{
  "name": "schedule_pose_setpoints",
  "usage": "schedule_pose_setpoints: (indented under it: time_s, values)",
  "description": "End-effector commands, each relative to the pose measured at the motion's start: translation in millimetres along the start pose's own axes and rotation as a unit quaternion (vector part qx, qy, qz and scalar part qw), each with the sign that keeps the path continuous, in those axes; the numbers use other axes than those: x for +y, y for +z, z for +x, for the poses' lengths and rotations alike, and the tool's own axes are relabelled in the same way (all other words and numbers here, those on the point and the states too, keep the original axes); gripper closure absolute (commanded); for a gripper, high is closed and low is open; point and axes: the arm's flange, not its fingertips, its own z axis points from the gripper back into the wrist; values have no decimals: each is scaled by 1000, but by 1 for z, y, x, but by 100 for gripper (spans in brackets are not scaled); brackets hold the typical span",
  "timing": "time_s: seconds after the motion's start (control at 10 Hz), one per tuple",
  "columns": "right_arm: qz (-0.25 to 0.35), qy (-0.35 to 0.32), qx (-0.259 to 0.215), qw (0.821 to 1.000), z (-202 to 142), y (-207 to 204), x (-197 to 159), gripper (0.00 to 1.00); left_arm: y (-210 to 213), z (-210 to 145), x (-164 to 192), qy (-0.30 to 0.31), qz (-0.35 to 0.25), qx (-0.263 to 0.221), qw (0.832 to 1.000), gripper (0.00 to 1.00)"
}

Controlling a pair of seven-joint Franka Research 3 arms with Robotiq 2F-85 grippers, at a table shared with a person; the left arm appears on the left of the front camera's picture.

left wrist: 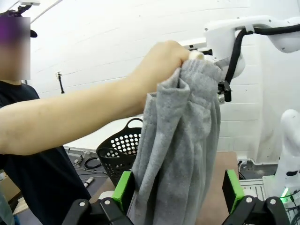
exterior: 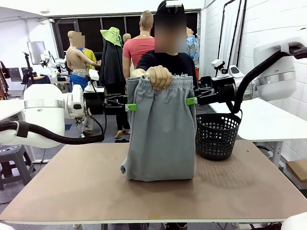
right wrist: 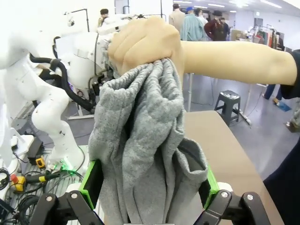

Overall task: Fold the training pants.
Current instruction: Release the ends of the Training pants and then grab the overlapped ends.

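Observation:
The light grey training pants (exterior: 160, 134) hang upright over the table's middle. A person's hand (exterior: 159, 76) bunches the waistband at the top, and the lower end hangs down smooth. My left gripper (exterior: 127, 107) is at the pants' left edge just below the waistband. In the left wrist view its green pads (left wrist: 123, 190) stand wide apart, open, with the grey cloth (left wrist: 180, 154) hanging between them. My right gripper (exterior: 193, 101) is at the right edge at the same height. It is open too, with the cloth (right wrist: 140, 154) loose between its green pads (right wrist: 91, 183).
A black mesh basket (exterior: 217, 135) stands on the brown table (exterior: 72, 191) just right of the pants, under my right arm. The person stands at the far side behind the pants. White tables flank both sides.

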Motion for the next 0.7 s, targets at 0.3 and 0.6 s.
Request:
schedule_pose_setpoints:
  time_s: [0.3, 0.6]
  values:
    - [51, -3, -10, 999, 5, 10, 3, 0, -7, -4, 9, -3, -32, 15, 999, 0]
    - [70, 4, 1, 998, 4, 14, 7, 0, -13, -3, 10, -1, -36, 16, 999, 0]
